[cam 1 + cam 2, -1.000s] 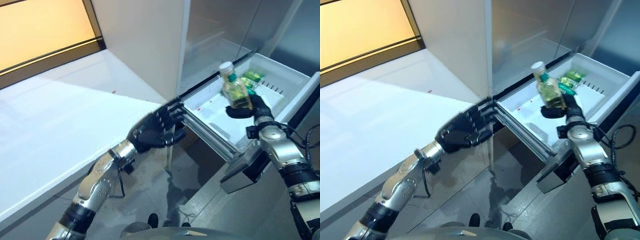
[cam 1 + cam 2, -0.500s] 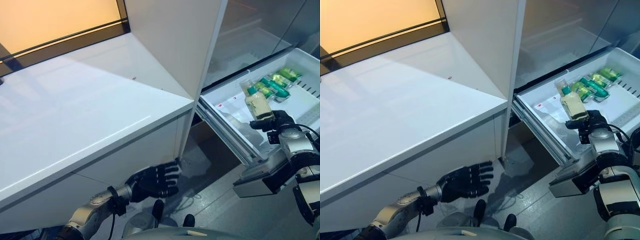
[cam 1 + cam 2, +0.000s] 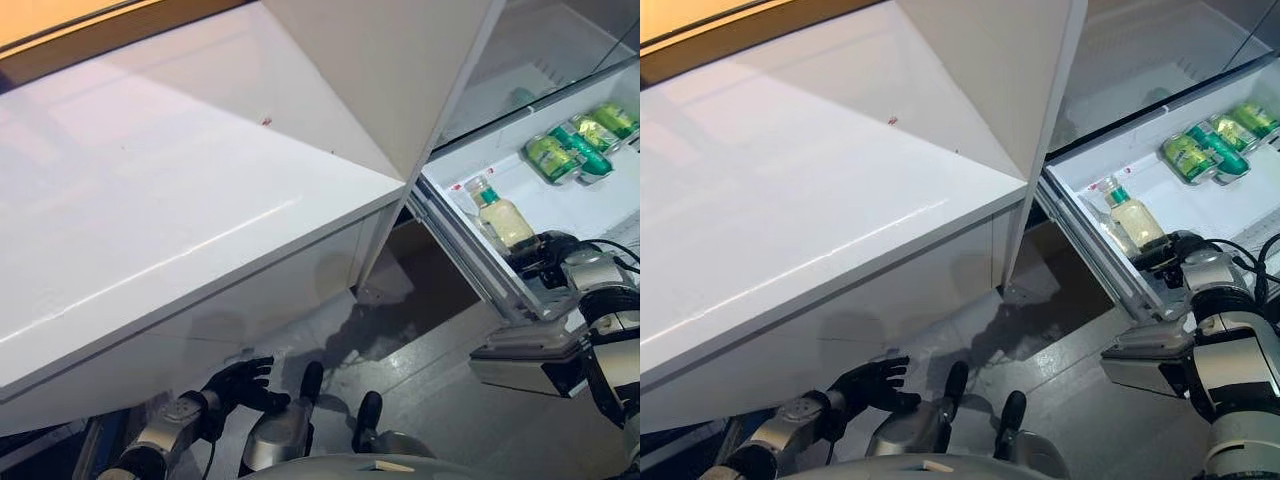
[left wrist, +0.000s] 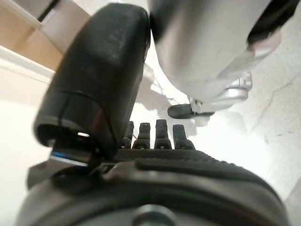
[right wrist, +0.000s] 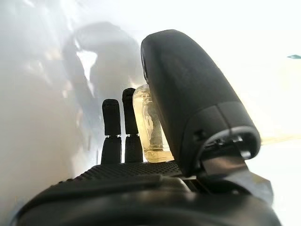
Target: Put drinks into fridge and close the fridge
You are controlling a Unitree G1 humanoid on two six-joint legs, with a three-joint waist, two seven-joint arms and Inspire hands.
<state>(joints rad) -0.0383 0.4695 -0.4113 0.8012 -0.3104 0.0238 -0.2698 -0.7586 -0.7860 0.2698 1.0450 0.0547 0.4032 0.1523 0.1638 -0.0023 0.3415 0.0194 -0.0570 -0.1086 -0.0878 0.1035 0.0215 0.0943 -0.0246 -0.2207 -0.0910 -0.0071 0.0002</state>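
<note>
A clear bottle of pale yellow drink (image 3: 499, 214) with a green neck band leans inside the open white fridge drawer (image 3: 478, 163), near its front corner. My right hand (image 3: 549, 253) is at the bottle's base, shut on it; in the right wrist view the bottle (image 5: 149, 134) sits between the thumb (image 5: 188, 94) and the fingers (image 5: 117, 134). Several green drinks (image 3: 571, 146) lie at the drawer's far end. My left hand (image 3: 238, 383) hangs low by the floor, open and empty, its fingers (image 4: 155, 136) straight.
A white counter (image 3: 180, 200) fills the left and middle. The tall white fridge side panel (image 3: 400, 60) rises beside the drawer. The drawer's metal rail (image 3: 463, 247) juts out over the grey floor (image 3: 430, 350).
The camera has tipped down and shifted. My right hand lowered the bottle into the drawer. My left hand dropped from the drawer's corner to low beside the floor.
</note>
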